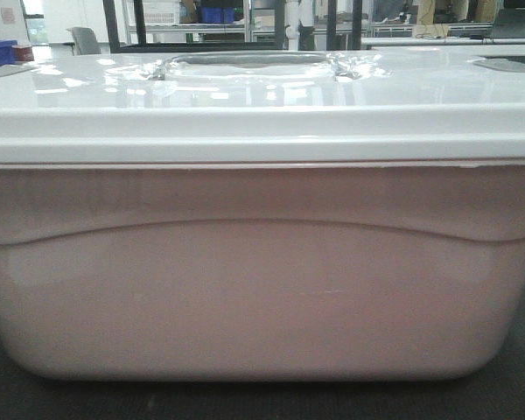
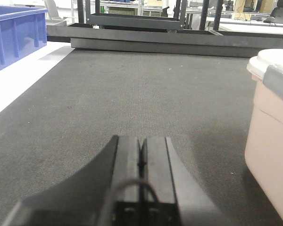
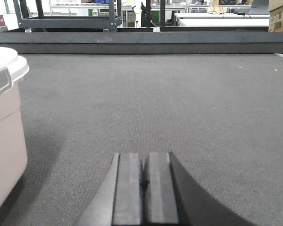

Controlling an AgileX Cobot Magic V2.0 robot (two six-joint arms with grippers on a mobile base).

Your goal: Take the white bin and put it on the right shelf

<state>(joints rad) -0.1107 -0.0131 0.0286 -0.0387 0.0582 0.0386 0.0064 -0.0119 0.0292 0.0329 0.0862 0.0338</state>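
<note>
**Bin awaits pickup.** The white bin (image 1: 262,289), its glossy lid (image 1: 262,105) seated and its recessed handle (image 1: 249,66) facing up, stands on a dark grey textured surface (image 2: 132,94) directly ahead of the robot, filling the front camera's frame. It lies between the 2 arms, at the right edge of the left wrist view and the left edge of the right wrist view, with bare surface between each arm and the tub wall.

The left end effector (image 2: 141,143) is clenched, its 2 pads pressed flat together with nothing between them, and it is clear of the bin. The right end effector (image 3: 145,160) is likewise closed tight and empty. A blue open bin (image 2: 14,35) sits well apart at far left. A dark metal shelf frame can be made out in the background of all 3 views.

The job appears to be at its start, with the approach not yet made. A tub this wide and smooth seems unlikely to fit inside either grip, so the sound course is probably a 2-sided squeeze. That means bringing both arms in level at matching height beneath the lid's overhang, pressing on opposite end walls together, and lifting evenly so the load neither tilts nor slips. Uneven pressure could skew the bin or pop the lid.
</note>
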